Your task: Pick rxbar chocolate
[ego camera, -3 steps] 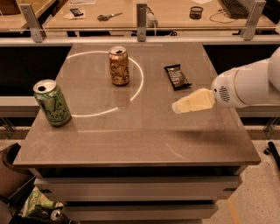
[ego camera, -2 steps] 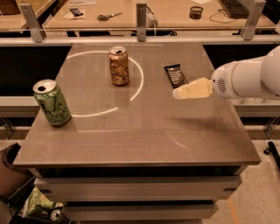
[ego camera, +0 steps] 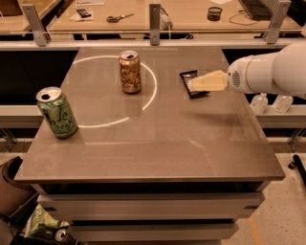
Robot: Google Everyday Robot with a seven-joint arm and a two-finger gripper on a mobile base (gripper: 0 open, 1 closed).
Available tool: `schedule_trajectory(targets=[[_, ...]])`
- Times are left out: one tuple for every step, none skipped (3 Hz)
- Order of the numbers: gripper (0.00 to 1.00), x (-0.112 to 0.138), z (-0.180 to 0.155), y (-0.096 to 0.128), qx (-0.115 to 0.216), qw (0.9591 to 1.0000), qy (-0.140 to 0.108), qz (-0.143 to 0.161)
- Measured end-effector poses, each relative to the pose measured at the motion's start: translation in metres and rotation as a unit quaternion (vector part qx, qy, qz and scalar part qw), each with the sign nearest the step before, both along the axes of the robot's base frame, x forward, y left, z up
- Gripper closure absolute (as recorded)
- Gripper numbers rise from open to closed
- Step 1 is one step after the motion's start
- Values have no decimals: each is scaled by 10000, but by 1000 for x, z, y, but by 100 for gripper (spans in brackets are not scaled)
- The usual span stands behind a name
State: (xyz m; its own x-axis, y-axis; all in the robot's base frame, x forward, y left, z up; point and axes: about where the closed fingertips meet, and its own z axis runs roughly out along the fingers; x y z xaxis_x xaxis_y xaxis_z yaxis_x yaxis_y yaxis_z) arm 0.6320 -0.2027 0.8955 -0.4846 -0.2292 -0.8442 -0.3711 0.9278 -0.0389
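The rxbar chocolate [ego camera: 190,78], a small flat black bar, lies on the grey table [ego camera: 158,139] at the back right. My gripper [ego camera: 197,84] comes in from the right on a white arm, and its pale fingers lie over the middle of the bar and hide part of it. The brown-gold can [ego camera: 130,72] stands upright to the left of the bar. The green can [ego camera: 57,112] stands near the table's left edge.
A white ring of light marks the tabletop around the brown-gold can. A wooden desk [ego camera: 143,12] with scissors and small items runs behind, past a metal rail. Two clear bottles [ego camera: 270,102] stand low at the right. A bag [ego camera: 43,225] lies on the floor at lower left.
My gripper has moved toward the back of the table, from the open table in front of the bar to a place over the bar. The cans and the bar have not moved.
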Motion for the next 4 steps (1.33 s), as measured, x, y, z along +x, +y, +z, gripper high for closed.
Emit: schedule_trajectory(targets=[[0, 24, -2, 21, 124, 9997, -99, 197], [0, 39, -2, 48, 244, 9986, -184, 435], [0, 48, -11, 70, 367, 9974, -140, 601], [0, 52, -33, 84, 338, 9971, 154, 670]])
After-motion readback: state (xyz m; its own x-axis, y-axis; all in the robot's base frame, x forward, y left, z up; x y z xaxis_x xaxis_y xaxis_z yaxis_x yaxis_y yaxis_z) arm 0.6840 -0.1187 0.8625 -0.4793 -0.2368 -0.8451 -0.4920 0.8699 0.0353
